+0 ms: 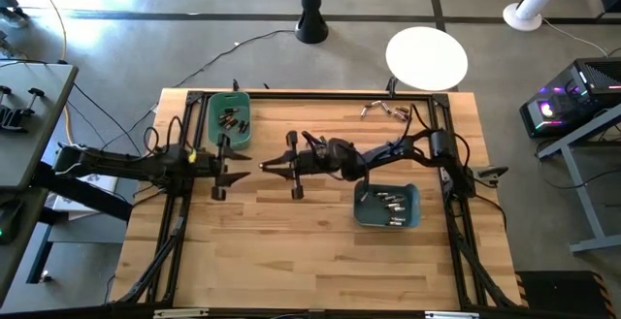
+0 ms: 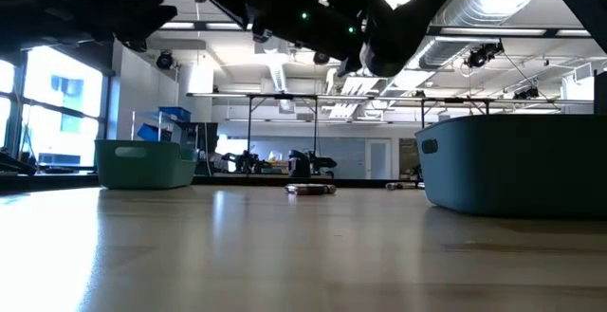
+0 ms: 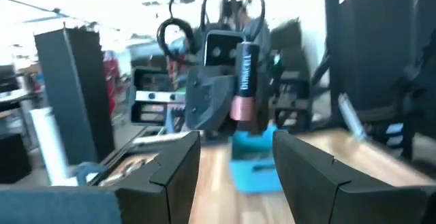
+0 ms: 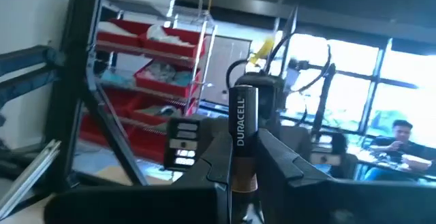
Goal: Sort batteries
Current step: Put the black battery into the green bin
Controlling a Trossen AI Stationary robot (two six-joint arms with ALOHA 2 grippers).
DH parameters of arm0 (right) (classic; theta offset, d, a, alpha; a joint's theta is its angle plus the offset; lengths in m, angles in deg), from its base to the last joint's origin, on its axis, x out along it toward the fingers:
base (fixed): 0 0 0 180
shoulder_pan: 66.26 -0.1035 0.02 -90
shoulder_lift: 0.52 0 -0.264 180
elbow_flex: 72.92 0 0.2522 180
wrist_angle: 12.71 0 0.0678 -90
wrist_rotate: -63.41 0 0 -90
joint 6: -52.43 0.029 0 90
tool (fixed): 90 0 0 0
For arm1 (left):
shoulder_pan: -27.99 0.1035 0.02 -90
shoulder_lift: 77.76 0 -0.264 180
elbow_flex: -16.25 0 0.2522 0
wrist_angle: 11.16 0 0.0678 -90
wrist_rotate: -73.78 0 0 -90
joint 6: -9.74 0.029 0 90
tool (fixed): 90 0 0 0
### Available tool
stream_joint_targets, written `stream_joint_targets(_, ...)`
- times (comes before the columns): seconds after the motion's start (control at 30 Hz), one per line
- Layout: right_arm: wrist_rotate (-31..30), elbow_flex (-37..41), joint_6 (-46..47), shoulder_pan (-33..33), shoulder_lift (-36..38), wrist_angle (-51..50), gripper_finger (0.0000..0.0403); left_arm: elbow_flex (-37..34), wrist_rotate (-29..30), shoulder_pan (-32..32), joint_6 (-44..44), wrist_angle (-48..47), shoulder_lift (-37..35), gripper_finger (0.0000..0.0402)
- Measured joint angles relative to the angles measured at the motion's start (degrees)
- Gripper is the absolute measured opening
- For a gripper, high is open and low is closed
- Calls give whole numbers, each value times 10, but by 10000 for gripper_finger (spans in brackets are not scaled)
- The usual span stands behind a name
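Note:
My right gripper (image 1: 264, 166) hovers over the middle of the table, pointing toward the table's left edge, and is shut on a black and copper battery (image 4: 243, 125). My left gripper (image 1: 245, 167) faces it from the left, open, with nothing between its fingers (image 3: 174, 166). The left wrist view shows the held battery (image 3: 244, 81) straight ahead of that gripper. More batteries lie in the green bin (image 1: 230, 115) at the far left and in the blue bin (image 1: 388, 206) at the near right. Several loose batteries (image 1: 383, 109) lie at the far right. My right gripper pinches the battery's copper end (image 4: 242, 173) between its two fingers. The fingers come about level from the table's right and lie across the battery. The battery stands upright with its black end up, lifted clear of the table.
The low view shows batteries lying on the wood between the green bin (image 2: 142, 163) and the blue bin (image 2: 517, 165). A dark frame (image 1: 320, 94) runs around the table's edges. A white round disc (image 1: 427, 57) sits past the far edge.

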Motion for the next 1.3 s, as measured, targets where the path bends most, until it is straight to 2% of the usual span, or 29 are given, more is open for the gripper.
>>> stream_joint_targets(0.2, -21, 0, 3, -3, 1, -9, 21, -9, -54, 0, -10, 93, 9, 176)
stream_joint_targets(0.3, -21, 0, 0, -3, 1, -9, 21, -9, -61, 0, -5, 123, 14, 179)
stream_joint_targets(0.53, -22, 0, -2, -1, 1, -13, 21, -7, -11, 0, -10, 134, 51, 222)
stream_joint_targets(0.63, -22, 0, -2, -1, 1, -16, 21, -7, 22, 0, -29, 157, 74, 240)
stream_joint_targets(0.7, -22, 0, -2, -1, 1, -16, 21, -7, 24, 0, -38, 183, 91, 244)
stream_joint_targets(0.83, -22, 0, -2, -1, 1, -17, 21, 8, 6, 0, -43, 193, 124, 239)
stream_joint_targets(1.07, -23, -1, -2, -1, 2, -25, 21, 64, 29, 0, -56, 173, 203, 217)
stream_joint_targets(1.3, -23, -1, -1, -1, 2, -33, 21, 85, -31, 0, -68, 165, 239, 187)
